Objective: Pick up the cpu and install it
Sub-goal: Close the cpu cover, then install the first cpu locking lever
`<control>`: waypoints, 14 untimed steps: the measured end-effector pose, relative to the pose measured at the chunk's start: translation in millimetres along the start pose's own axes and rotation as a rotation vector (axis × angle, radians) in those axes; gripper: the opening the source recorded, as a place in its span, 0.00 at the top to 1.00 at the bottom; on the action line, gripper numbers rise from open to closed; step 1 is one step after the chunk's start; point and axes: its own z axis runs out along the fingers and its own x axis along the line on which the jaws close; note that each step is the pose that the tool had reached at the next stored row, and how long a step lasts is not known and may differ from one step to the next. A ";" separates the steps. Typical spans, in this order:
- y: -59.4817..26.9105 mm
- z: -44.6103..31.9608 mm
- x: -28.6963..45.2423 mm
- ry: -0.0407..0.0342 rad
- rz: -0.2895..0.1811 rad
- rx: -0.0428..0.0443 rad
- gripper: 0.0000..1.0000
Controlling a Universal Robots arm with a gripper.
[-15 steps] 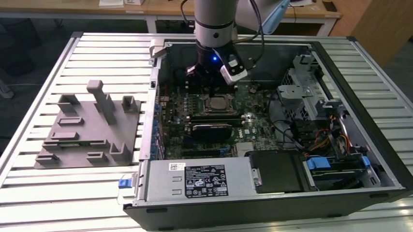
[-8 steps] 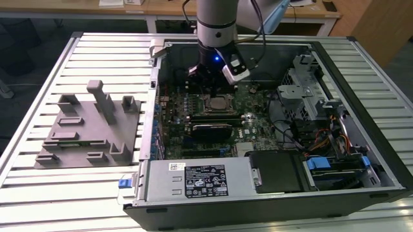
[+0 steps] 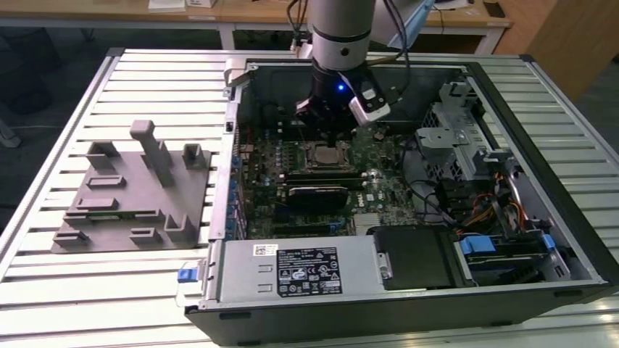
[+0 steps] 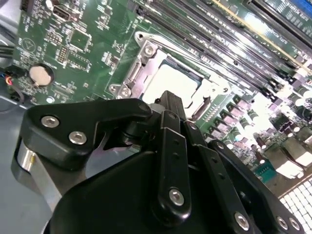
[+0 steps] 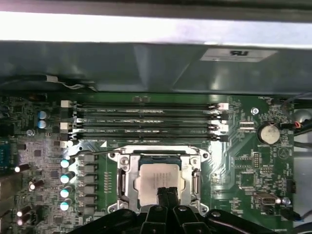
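The cpu (image 5: 157,176), a silvery square chip, lies flat inside the metal-framed socket (image 5: 123,181) on the green motherboard (image 5: 243,170). In the first wrist view my gripper (image 5: 168,196) hangs right over the chip's edge, its two black fingers pressed together with no gap. The second wrist view shows the fingertips (image 4: 168,100) at the pale cpu (image 4: 168,80). In the exterior view the gripper (image 3: 334,138) reaches down into the open computer case, just above the cpu (image 3: 327,154). Whether the tips touch the chip I cannot tell.
Several dark memory slots (image 5: 146,122) run beside the socket, with capacitors (image 5: 65,178) on another side. A grey fixture with upright blocks (image 3: 126,196) stands on the slatted table at the exterior view's left. The case holds a power supply (image 3: 300,268) and a drive cage (image 3: 464,138).
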 end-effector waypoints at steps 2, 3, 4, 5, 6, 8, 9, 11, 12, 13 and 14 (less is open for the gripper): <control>0.1 -2.9 -0.3 -0.0001 0.000 -0.0003 0.89; 0.2 -5.0 -0.4 -0.0001 0.000 -0.0004 0.89; 0.3 -7.1 -0.6 -0.0002 0.000 -0.0004 0.89; 0.3 -9.4 -0.7 -0.0001 0.000 -0.0003 0.89; 0.3 -11.5 -0.8 -0.0002 0.000 -0.0004 0.89; 0.4 -14.7 -0.9 -0.0002 0.000 -0.0005 0.89; 0.5 -15.5 -0.9 -0.0001 0.000 -0.0004 0.89; 0.5 -16.8 -1.0 -0.0002 0.000 -0.0004 0.89; 0.5 -18.0 -1.0 -0.0002 0.000 -0.0005 0.89; 0.5 -18.1 -1.0 -0.0002 0.000 -0.0004 0.89; 0.5 -18.2 -1.0 -0.0002 0.000 -0.0004 0.89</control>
